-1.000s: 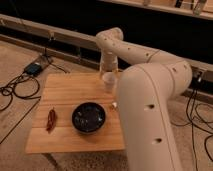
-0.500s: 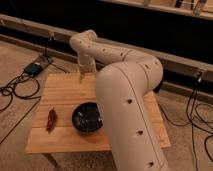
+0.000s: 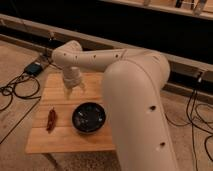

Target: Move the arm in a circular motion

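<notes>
**Ana:** Camera view puts the arm right across the frame: a thick cream-white tube with rounded joints and small dark dots, reaching from the lower right up and over to the left, above the wooden table.

**Ben:** And the tool end?

**Ana:** The gripper hangs from the wrist over the table's back left part, pointing down, clear of the surface as far as I can judge. Its two fingers look spread apart, with nothing between them.

**Ben:** So how should the circling be done well?

**Ana:** My judgement: keep the sweep level and at this height, so the tip passes over the black bowl without dipping toward it. The bowl sits just in front of the gripper, and the reddish-brown object lies near the left edge, so a dropping arc could knock either one. A smooth, even pace suits a bulky arm like this.

**Ben:** What are the things like?

**Ana:** The arm's shell is smooth and matte, all soft curves. The table is pale wood with visible grain, flat and rectangular. The bowl is round, dark and slightly glossy. The small object is slim, elongated; I cannot tell what it is. Black cables loop on the floor to the left
</notes>
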Action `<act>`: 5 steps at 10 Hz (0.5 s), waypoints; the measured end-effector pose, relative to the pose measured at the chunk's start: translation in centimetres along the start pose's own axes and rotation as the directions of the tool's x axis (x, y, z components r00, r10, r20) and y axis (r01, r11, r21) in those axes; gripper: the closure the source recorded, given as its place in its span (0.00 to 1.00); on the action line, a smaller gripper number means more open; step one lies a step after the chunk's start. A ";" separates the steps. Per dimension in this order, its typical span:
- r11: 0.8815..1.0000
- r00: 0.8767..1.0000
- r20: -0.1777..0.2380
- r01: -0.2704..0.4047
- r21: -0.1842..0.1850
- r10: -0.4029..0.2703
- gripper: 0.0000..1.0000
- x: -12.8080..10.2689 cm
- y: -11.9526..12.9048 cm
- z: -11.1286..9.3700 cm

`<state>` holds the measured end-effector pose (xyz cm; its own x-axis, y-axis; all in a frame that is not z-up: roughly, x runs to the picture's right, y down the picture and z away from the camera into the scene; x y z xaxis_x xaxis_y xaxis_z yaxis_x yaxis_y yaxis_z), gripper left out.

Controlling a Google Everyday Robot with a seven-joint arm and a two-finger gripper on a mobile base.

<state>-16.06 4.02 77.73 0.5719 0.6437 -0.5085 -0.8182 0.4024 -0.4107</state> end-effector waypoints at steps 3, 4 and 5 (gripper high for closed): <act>0.995 0.996 0.015 -0.091 -0.030 0.091 0.35 5.7 0.1 -1.0; 0.989 0.989 0.024 -0.142 -0.035 0.143 0.35 7.5 -0.8 -1.4; 0.981 0.981 0.034 -0.192 -0.034 0.193 0.35 8.9 -2.0 -1.8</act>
<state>-9.21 7.80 72.70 0.4009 0.7311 -0.5521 -0.9102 0.2491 -0.3310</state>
